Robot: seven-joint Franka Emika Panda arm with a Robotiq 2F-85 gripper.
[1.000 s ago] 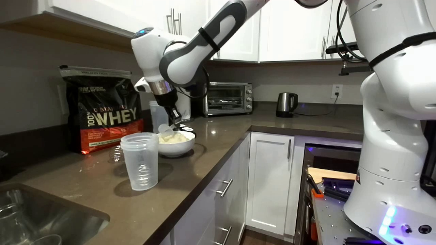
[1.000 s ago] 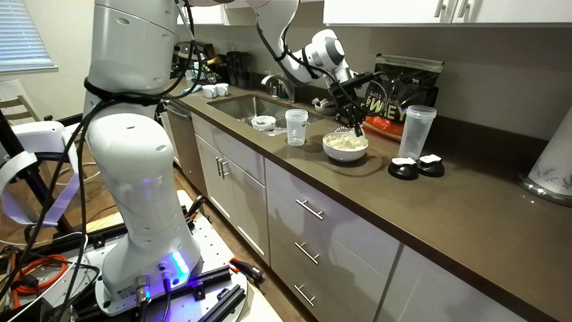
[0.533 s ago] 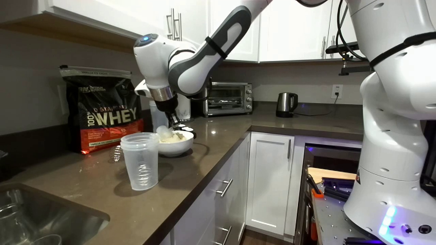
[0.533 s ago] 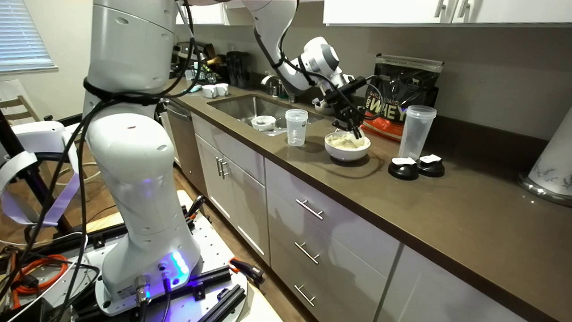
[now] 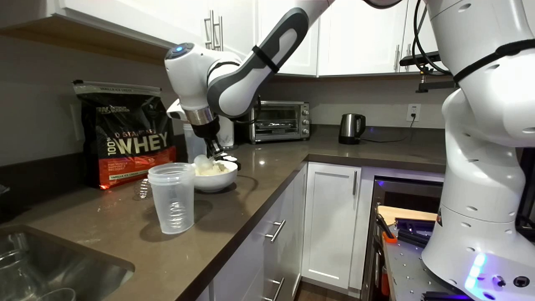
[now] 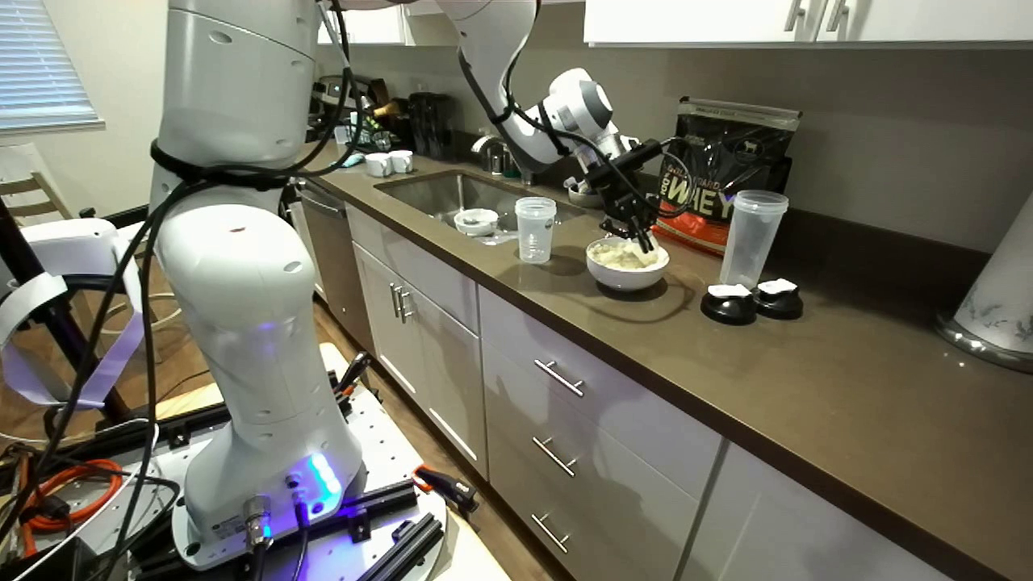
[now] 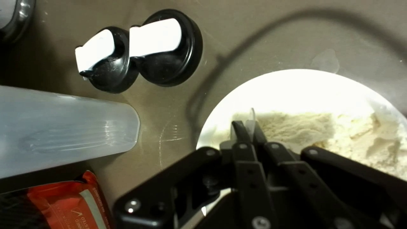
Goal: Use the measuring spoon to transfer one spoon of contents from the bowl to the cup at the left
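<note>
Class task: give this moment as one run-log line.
end effector: gripping spoon | spoon: at bowl, fill unclear | powder: in bowl | cup: upright on counter, apart from bowl

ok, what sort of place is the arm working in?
A kitchen, probably a home one, though the pictures can't settle that: a sink set into the countertop, plus a toaster oven and kettle standing on it.

In an exterior view: cup (image 5: 171, 205) on counter (image 5: 104, 217), left of centre; bowl (image 5: 217, 184) behind, rightward (powder (image 5: 216, 170) inside, measuring spoon (image 5: 203, 163) at its left side); bag (image 5: 129, 133) behind, leftward; sink (image 5: 94, 274) lower left.
</note>
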